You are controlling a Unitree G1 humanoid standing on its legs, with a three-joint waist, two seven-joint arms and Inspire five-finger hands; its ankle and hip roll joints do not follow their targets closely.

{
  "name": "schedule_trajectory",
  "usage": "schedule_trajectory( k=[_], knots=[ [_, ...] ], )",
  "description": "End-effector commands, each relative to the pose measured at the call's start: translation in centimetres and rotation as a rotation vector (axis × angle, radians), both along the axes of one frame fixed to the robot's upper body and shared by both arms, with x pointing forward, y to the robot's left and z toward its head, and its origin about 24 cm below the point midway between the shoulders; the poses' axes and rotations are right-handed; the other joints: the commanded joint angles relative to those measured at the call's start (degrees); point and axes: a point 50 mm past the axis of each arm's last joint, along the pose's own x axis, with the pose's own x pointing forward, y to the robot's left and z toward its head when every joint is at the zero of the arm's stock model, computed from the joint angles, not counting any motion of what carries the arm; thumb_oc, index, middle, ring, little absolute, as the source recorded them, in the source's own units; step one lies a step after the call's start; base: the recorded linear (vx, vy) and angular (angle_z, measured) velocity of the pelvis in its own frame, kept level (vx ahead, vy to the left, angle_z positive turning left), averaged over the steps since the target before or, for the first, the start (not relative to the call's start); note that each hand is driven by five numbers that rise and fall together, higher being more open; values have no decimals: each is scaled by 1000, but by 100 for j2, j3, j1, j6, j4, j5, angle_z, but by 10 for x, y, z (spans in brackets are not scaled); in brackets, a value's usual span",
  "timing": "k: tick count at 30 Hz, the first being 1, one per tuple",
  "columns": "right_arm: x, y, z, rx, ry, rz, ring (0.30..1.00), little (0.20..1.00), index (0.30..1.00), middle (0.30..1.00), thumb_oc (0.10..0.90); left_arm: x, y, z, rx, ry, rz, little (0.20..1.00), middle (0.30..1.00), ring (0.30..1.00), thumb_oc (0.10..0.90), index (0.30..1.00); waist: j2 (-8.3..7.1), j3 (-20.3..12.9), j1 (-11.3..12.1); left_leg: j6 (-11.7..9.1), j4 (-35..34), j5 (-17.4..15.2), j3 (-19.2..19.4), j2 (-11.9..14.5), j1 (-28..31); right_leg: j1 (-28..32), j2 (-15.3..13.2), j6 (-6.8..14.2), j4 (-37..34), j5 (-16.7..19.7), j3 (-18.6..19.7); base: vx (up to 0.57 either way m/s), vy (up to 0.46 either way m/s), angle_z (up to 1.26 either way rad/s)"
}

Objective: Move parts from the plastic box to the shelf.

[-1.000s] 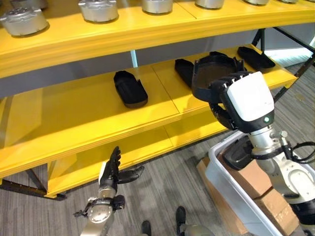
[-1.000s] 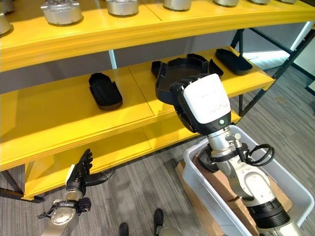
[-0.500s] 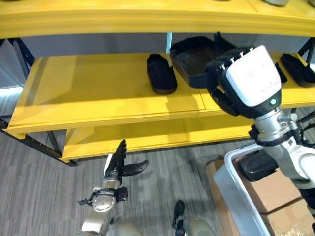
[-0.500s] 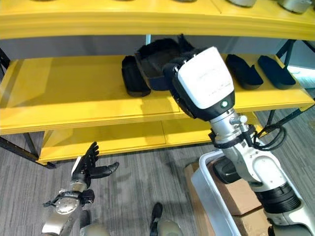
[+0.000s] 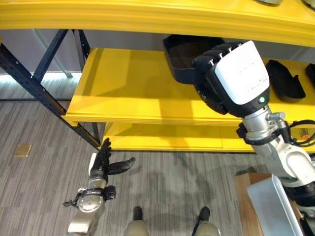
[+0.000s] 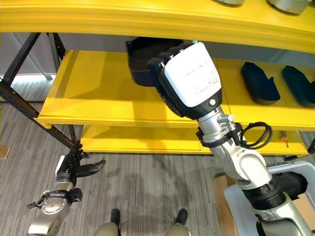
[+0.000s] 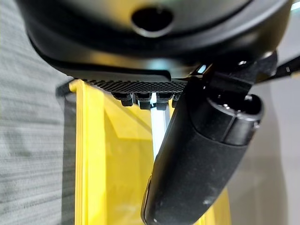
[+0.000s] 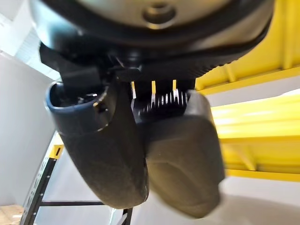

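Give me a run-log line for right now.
right hand: shut on black part, over middle shelf | left hand: open, low, idle

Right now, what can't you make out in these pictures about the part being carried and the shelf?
- The black part: in both eye views the right hand covers much of it, so its full shape and the fingers' grip are hidden.
- The plastic box: cut off by the left eye view's edge; its contents are unseen.
- The silver parts on the upper shelf: cut off by the right eye view's top edge.
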Motion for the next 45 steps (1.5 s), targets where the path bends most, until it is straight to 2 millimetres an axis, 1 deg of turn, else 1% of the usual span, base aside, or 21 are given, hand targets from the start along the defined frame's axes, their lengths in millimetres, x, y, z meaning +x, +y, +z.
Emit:
schedule_trajectory(
  k=[1, 3, 5, 7, 11, 12, 13, 14, 15, 17, 20, 21, 23, 24, 27, 30, 34, 37, 41, 42, 45],
  knots=[
    [-17, 5, 51, 51, -264, 23, 300, 300, 300, 300, 400, 6, -23, 31, -10, -195, -97, 1000, 1000, 1000, 900, 1000, -161, -667, -62, 76, -268, -94, 296, 263, 123, 518, -317, 835, 312, -493, -192, 130, 218, -13],
    [-13, 8, 47, 57, -233, 24, 300, 300, 300, 300, 400, 4, -23, 29, -18, -185, -94, 1000, 1000, 1000, 900, 1000, -221, -670, -1, 93, -286, -96, 299, 228, 90, 547, -341, 864, 235, -415, -270, 42, 54, -19],
    [-8, 14, 41, 63, -194, 29, 300, 300, 300, 300, 400, 2, -22, 28, -17, -183, -85, 1000, 1000, 1000, 900, 1000, -297, -639, 110, 90, -291, -93, 307, 226, 49, 527, -335, 880, 190, -315, -347, 26, 1, -7],
    [-6, 16, 39, 62, -184, 30, 300, 300, 300, 300, 400, 1, -20, 27, -17, -177, -79, 1000, 1000, 1000, 900, 1000, -323, -627, 149, 84, -296, -90, 313, 238, 41, 523, -320, 879, 167, -295, -357, 15, -14, -4],
    [0, 21, 37, 59, -144, 37, 300, 300, 300, 300, 400, -4, -15, 26, -11, -169, -50, 1000, 1000, 1000, 900, 1000, -429, -556, 275, 43, -320, -66, 344, 317, 12, 503, -242, 883, 75, -254, -412, 9, -46, -2],
    [3, 22, 37, 72, -122, 43, 300, 300, 300, 300, 400, -6, -12, 24, -7, -161, -35, 1000, 1000, 1000, 900, 1000, -478, -503, 331, 22, -313, -45, 339, 370, -22, 484, -203, 881, 65, -265, -447, -7, -48, -4],
    [3, 22, 37, 72, -123, 43, 300, 300, 300, 300, 400, -6, -12, 24, -7, -162, -35, 1000, 1000, 1000, 900, 1000, -478, -503, 327, 21, -311, -45, 338, 372, -24, 483, -201, 881, 64, -265, -448, -21, -65, -2],
    [7, 23, 35, 104, -81, 50, 300, 300, 300, 300, 400, -7, -9, 24, -9, -158, -20, 1000, 1000, 1000, 900, 1000, -510, -435, 391, -5, -295, -12, 329, 410, -80, 471, -173, 871, 56, -283, -491, -16, -33, 2],
    [8, 23, 36, 106, -81, 52, 300, 300, 300, 300, 400, -7, -9, 24, -8, -159, -19, 1000, 1000, 1000, 900, 1000, -513, -432, 381, -8, -289, -12, 323, 414, -86, 472, -170, 869, 55, -284, -496, -22, -59, 4],
    [16, 26, 29, 186, 10, 84, 300, 300, 300, 300, 400, -8, -7, 24, -2, -160, -9, 1000, 1000, 1000, 900, 1000, -534, -302, 455, -26, -288, 27, 291, 457, -165, 444, -125, 841, 22, -321, -542, -28, -53, 1],
    [21, 28, 27, 204, 36, 87, 300, 300, 300, 300, 400, -9, -4, 27, 12, -168, 0, 1000, 1000, 1000, 900, 1000, -545, -181, 504, -56, -259, 65, 279, 492, -252, 406, -94, 822, 4, -344, -596, -38, -36, 3],
    [26, 25, 25, 209, 49, 67, 300, 300, 300, 300, 400, -9, -2, 28, 18, -174, 4, 1000, 1000, 1000, 900, 1000, -552, -98, 538, -65, -245, 82, 276, 509, -292, 378, -73, 816, -13, -342, -608, -43, -42, 6],
    [26, 25, 25, 210, 48, 67, 300, 300, 300, 300, 400, -9, -2, 28, 18, -174, 4, 1000, 1000, 1000, 900, 1000, -550, -95, 541, -66, -241, 81, 277, 512, -293, 376, -70, 815, -15, -339, -605, -20, -34, 4],
    [32, 16, 26, 219, 60, 30, 300, 300, 300, 300, 400, -10, 0, 31, 25, -187, 5, 1000, 1000, 1000, 900, 1000, -573, 22, 580, -93, -238, 126, 271, 565, -355, 338, -43, 816, -47, -320, -630, -30, -54, 0],
    [36, 16, 29, 219, 66, 24, 300, 300, 300, 300, 400, -8, 2, 33, 32, -193, 3, 1000, 1000, 1000, 900, 1000, -587, 138, 641, -120, -240, 170, 235, 579, -461, 307, -10, 806, -72, -325, -655, -19, -32, -1],
    [41, 18, 33, 218, 67, 20, 300, 300, 300, 300, 400, -6, 1, 36, 33, -204, -3, 1000, 1000, 1000, 900, 1000, -582, 251, 673, -128, -182, 187, 188, 583, -592, 254, -11, 789, -73, -326, -711, -25, -24, 6],
    [45, 22, 38, 236, 61, 22, 300, 300, 300, 300, 400, -4, 1, 39, 37, -219, -5, 1000, 1000, 1000, 900, 1000, -525, 413, 724, -135, -96, 202, 124, 604, -736, 221, -14, 777, -74, -317, -773, -14, -11, 8],
    [48, 25, 42, 253, 51, 25, 300, 300, 300, 300, 400, -1, 1, 44, 40, -242, 2, 1000, 1000, 1000, 900, 1000, -454, 540, 757, -125, -59, 216, 78, 582, -865, 155, -33, 775, -67, -276, -817, 2, 0, 1],
    [53, 30, 44, 267, 55, 26, 300, 300, 300, 300, 400, 1, 0, 47, 42, -258, -2, 1000, 1000, 1000, 900, 1000, -375, 611, 779, -122, -25, 203, 28, 573, -994, 114, -42, 782, -64, -278, -849, 6, 9, 6],
    [55, 31, 46, 277, 54, 27, 300, 300, 300, 300, 400, 3, -1, 48, 39, -267, -5, 1000, 1000, 1000, 900, 1000, -332, 651, 791, -112, -2, 206, 4, 558, -1057, 75, -59, 781, -56, -265, -853, 0, 21, 7],
    [56, 36, 50, 290, 52, 45, 300, 300, 300, 300, 400, 4, -2, 50, 37, -277, -5, 1000, 1000, 1000, 900, 1000, -291, 702, 810, -94, 46, 197, -33, 531, -1154, 42, -82, 780, -51, -258, -891, 0, 17, 7]
  ],
)
